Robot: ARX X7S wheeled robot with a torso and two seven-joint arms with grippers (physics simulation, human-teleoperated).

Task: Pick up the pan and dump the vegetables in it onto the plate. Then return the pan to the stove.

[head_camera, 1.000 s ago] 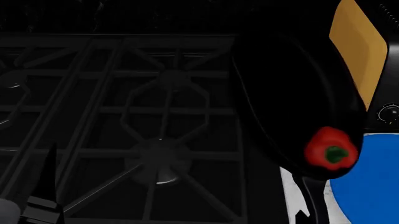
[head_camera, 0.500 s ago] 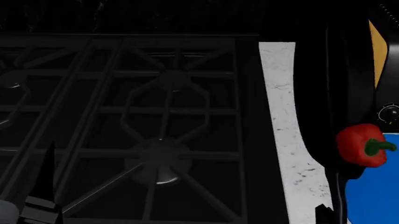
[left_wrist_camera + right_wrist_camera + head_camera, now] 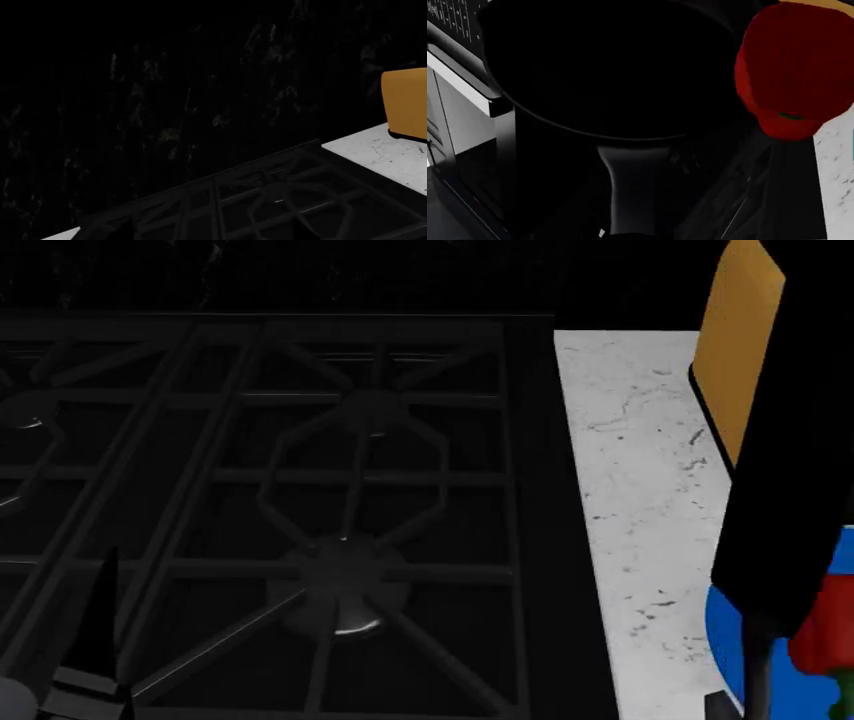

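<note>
Pan (image 3: 787, 470) tilted steeply at plate (image 3: 727, 640) edge; pepper (image 3: 825, 635) at rim. White surface (image 3: 641, 500) strip bare. Jaws: cannot tell.

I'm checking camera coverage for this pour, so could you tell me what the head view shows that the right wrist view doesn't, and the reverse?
Only the head view shows the blue plate, the burner grates and the left gripper. Only the right wrist view shows the pan's dark inside. Both show the tilted pan, the red bell pepper and the white speckled counter.
</note>
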